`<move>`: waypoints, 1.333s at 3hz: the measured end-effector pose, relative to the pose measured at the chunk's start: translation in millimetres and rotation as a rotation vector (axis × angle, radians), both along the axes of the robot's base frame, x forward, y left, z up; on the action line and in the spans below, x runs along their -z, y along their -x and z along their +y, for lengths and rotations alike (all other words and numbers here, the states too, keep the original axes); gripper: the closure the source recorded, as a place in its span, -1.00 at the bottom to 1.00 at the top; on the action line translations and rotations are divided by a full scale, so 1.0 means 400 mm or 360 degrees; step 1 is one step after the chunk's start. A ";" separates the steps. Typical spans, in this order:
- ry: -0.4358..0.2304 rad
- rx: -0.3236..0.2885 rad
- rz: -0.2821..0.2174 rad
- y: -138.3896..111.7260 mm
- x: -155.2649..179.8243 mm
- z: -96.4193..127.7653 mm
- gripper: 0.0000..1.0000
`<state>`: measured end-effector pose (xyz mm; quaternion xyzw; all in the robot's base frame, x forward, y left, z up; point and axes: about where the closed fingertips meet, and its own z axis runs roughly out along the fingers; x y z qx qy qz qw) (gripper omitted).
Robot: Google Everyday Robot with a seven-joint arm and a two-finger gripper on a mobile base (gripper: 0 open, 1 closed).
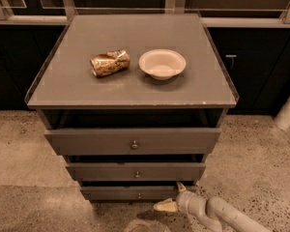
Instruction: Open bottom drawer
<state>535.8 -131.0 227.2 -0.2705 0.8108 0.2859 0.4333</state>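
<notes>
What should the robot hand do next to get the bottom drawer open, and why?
Probably slide the gripper across to the small knob on the bottom drawer. Its fingers are spread, holding nothing, low by the drawer's right end, while the knob sits at the front's middle.

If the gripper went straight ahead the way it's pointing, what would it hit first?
Probably the bottom drawer: the gripper, low by the cabinet's right front corner, points left at that drawer's front, right of its knob. Depth is unclear, so it might pass just in front.
</notes>
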 end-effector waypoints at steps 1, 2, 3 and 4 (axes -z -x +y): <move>0.0009 0.0021 -0.0014 -0.022 0.001 -0.015 -1.00; 0.0030 0.0034 -0.0025 -0.015 0.001 -0.005 -1.00; 0.0010 0.0171 -0.0052 -0.049 0.035 -0.014 -1.00; 0.0012 0.0235 -0.0065 -0.075 0.062 -0.024 -1.00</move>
